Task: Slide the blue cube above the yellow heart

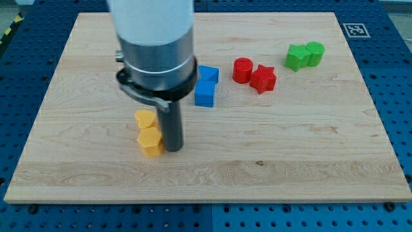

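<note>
The blue cube (pixel 205 93) sits near the board's middle, with a second blue block (pixel 208 74) touching it just above. The yellow heart (pixel 145 118) lies to the lower left of the cube, with another yellow block (pixel 150 142) touching it from below. My tip (pixel 172 148) rests on the board right beside the lower yellow block, on its right, and well below and left of the blue cube. The arm's wide body hides the board above the yellow heart.
A red cylinder (pixel 243 69) and a red star (pixel 263 78) sit together right of the blue blocks. A green star-like block (pixel 297 57) and a green cylinder (pixel 315 53) sit together at the upper right. The wooden board (pixel 309 148) ends at blue perforated table.
</note>
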